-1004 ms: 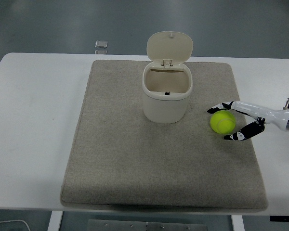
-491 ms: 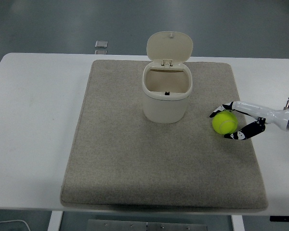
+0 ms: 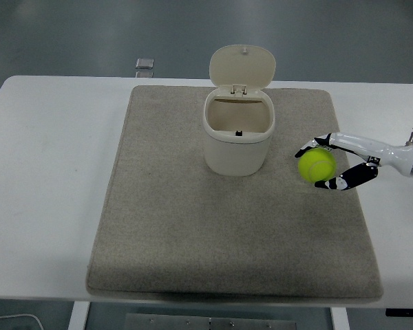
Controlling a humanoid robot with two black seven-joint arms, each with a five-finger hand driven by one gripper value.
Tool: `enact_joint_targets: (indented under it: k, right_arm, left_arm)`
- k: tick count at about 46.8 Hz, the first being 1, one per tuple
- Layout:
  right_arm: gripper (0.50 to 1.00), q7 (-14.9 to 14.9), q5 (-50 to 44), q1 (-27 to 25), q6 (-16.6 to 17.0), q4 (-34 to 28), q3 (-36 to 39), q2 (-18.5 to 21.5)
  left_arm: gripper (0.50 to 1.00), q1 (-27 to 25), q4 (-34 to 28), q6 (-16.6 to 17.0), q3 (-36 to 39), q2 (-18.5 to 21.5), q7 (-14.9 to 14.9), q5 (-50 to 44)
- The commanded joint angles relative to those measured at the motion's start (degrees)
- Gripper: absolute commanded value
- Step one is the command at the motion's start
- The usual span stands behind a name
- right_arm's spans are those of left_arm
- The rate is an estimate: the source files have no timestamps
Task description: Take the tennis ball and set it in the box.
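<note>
Tennis ball (image 3: 316, 165), bright yellow-green and fuzzy, sits in my right hand (image 3: 337, 167), to the right of the cream plastic box (image 3: 238, 141) and over the grey felt mat (image 3: 193, 227). My fingers (image 3: 312, 146) curl over its far side while my thumb closes in from the near side, so the hand is gripping the ball. No shadow contact is plain beneath it, so I judge it just clear of the mat, though I cannot be sure.

I expect the ball to be light and springy: it gives a little under pressure, and its felt nap offers good friction, so a moderate squeeze across its widest part should hold. Being round, it can squirt out if my grip sits off centre, and it would bounce and roll if dropped.

Box stands near the mat's far middle with its hinged lid (image 3: 241, 67) tipped up and back, mouth open. My left hand is out of view. White table (image 3: 48, 172) carries it all, and a small grey object (image 3: 144, 64) lies beyond its far edge.
</note>
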Motion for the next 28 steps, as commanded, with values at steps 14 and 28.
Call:
enact_joint_targets:
  k: [14,28]
  right_arm:
    - [0.5,-0.01,9.51,3.83,11.95,2.71,8.06,0.76]
    - [0.5,-0.01,11.1,7.44,12.39,2.71,8.15,8.41]
  left_arm:
    - [0.992,0.0,0.0,0.0,-0.02,0.0,0.0,0.0]
    - [0.992,0.0,0.0,0.0,-0.02,0.0,0.0,0.0]
